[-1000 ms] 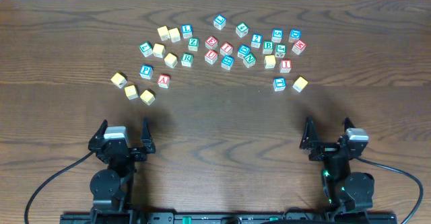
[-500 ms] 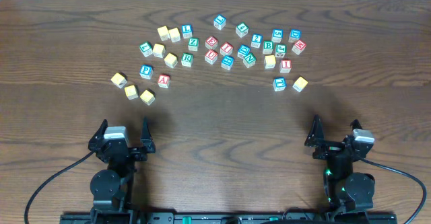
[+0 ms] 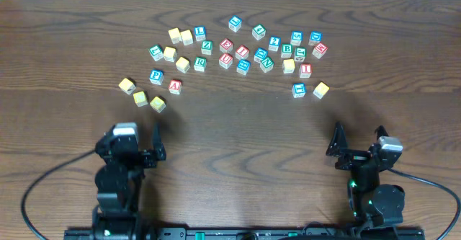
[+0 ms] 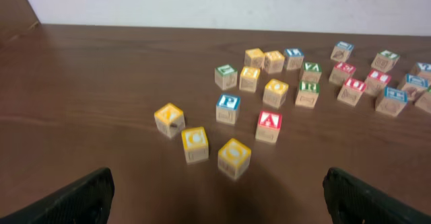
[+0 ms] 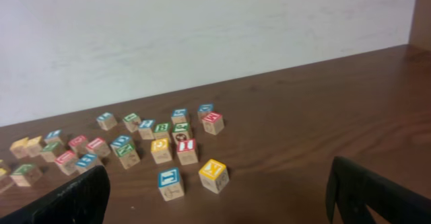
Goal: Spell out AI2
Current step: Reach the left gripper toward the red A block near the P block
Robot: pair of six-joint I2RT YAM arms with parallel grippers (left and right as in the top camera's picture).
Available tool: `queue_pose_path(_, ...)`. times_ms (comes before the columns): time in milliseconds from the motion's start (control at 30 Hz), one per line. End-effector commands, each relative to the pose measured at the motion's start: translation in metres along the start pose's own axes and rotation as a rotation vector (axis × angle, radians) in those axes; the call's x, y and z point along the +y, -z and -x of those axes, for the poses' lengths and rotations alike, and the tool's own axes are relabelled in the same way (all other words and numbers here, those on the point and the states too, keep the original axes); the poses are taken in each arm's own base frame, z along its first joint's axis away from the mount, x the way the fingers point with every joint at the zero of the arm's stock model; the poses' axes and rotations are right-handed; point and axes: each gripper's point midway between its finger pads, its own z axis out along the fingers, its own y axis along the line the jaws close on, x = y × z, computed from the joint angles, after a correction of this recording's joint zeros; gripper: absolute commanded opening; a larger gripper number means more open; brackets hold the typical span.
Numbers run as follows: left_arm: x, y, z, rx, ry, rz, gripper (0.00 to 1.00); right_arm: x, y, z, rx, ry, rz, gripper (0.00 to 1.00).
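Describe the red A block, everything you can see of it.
The A block is a small cube of pale wood. Its top face is red and white and shows an A, facing up. Any print on the sides is too small to tell. It sits flat on the table, at the near left edge of the cluster. Only the table touches it. In the left wrist view, the blue P block stands just apart on its left, and a yellow block lies nearer the camera.

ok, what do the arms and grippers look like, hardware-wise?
The left arm and right arm are black, each with a silver-grey box at the wrist. The left gripper and right gripper each have two black tapered fingers. A black cable loops out from each wrist. A green light shows on the right arm. No markings legible.
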Motion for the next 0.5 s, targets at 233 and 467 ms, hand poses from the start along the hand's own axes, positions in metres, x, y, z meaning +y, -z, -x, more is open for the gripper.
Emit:
queue_pose_path(233, -0.019, -0.030, 0.087, 0.086, -0.076, -0.074, 0.97, 0.027, -0.006, 0.047, 0.133, 0.001, 0.068, 0.99)
queue_pose_path(467, -0.028, -0.041, 0.134, 0.253, -0.075, -0.110, 0.98, 0.053, -0.027, 0.073, 0.332, 0.071, 0.137, 0.99)
